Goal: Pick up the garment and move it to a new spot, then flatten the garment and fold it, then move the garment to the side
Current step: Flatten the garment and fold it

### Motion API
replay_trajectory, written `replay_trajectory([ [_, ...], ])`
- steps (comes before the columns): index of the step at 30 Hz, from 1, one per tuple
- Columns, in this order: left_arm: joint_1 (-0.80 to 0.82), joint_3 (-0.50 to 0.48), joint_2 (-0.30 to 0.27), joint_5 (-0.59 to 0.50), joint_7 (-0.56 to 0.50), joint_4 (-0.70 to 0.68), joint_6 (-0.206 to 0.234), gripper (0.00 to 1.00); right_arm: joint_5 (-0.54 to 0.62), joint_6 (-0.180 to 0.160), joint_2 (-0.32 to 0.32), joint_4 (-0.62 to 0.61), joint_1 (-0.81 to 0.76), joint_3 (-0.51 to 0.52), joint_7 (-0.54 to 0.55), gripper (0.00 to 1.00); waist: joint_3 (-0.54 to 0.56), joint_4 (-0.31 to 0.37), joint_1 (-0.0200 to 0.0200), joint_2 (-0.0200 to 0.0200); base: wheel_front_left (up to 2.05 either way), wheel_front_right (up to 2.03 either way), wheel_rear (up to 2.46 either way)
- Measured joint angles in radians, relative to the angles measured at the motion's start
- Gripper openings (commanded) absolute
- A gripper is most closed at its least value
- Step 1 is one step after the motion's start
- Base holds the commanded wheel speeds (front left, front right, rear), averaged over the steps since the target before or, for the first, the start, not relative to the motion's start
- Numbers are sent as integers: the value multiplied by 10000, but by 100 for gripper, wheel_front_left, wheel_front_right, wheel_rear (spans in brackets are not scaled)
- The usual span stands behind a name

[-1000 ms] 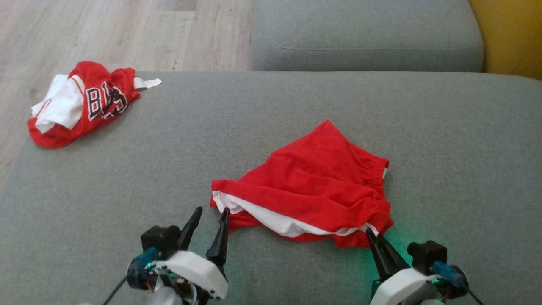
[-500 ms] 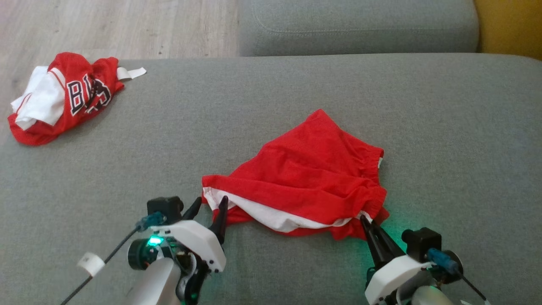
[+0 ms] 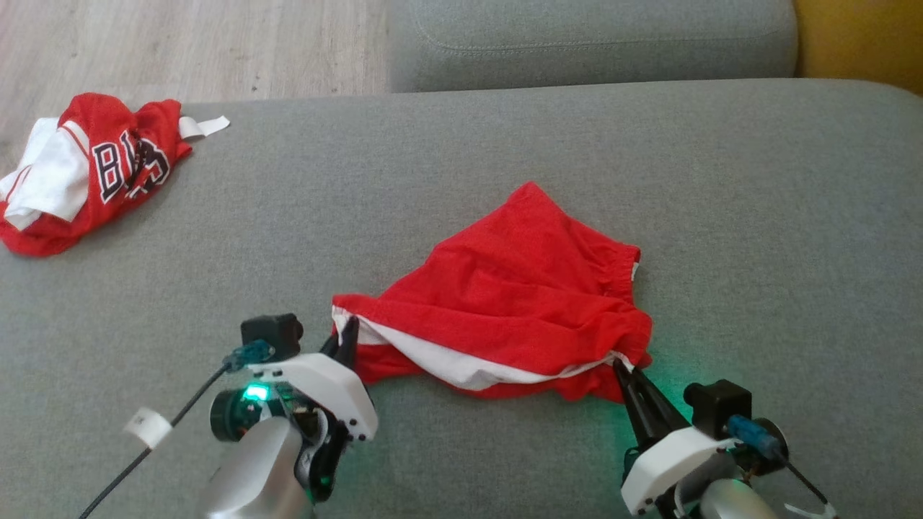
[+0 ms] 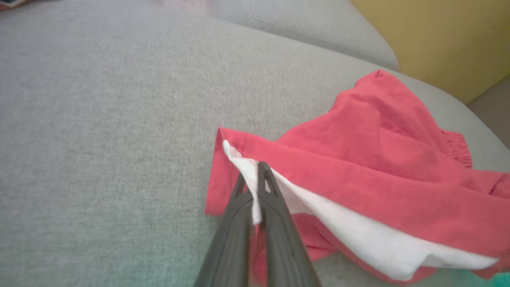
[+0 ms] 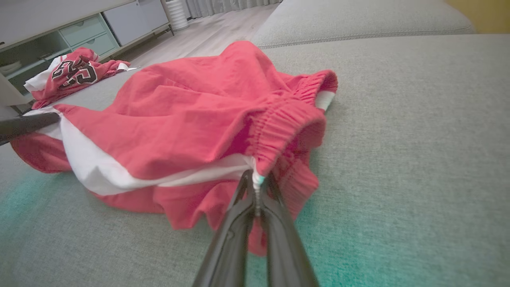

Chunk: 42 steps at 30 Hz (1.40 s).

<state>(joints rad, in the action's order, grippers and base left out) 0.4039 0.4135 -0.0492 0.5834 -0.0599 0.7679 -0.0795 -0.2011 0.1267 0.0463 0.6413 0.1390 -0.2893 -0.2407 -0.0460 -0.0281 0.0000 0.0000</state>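
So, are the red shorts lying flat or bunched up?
Bunched up: the red shorts lie in creased folds, white lining showing underneath.

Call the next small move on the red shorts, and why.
Probably raise both arms together, easing them apart. The left gripper is shut on the white-trimmed hem corner, the right gripper on the edge by the waistband, while the red shorts lie crumpled on the grey sofa cushion; lifting should let them hang open.

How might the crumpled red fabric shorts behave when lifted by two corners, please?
Probably floppy: the crumpled red fabric shorts lie in soft folds, so should sag between the left gripper and right gripper. Likely light: the cloth looks thin.
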Motion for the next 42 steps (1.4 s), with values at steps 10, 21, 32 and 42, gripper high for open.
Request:
replay_trajectory([
  [10, -51, -27, -102, 8, 1442, -846, -178, 0, -288, 0, 2, -853, -6, 731, -29, 0, 439, 23, 0, 0, 0, 0, 0],
  [21, -778, -523, -1220, -140, 2094, -5655, 155, 0, -322, 0, 723, -6197, -79, 1407, 1147, 0, 1334, 156, -1, 0, 0, 0, 0],
  [32, -564, -947, -2395, -407, 357, -10343, 771, 0, -1060, 0, 1246, -10592, -62, 1762, 3616, 0, 1483, 279, -2, 0, 0, 0, 0],
  [42, 370, -953, -2612, 230, -625, -9361, 462, 0, -1808, 0, 1312, -9286, 1196, 1534, 4700, 0, 422, 219, -1, 0, 0, 0, 0],
])
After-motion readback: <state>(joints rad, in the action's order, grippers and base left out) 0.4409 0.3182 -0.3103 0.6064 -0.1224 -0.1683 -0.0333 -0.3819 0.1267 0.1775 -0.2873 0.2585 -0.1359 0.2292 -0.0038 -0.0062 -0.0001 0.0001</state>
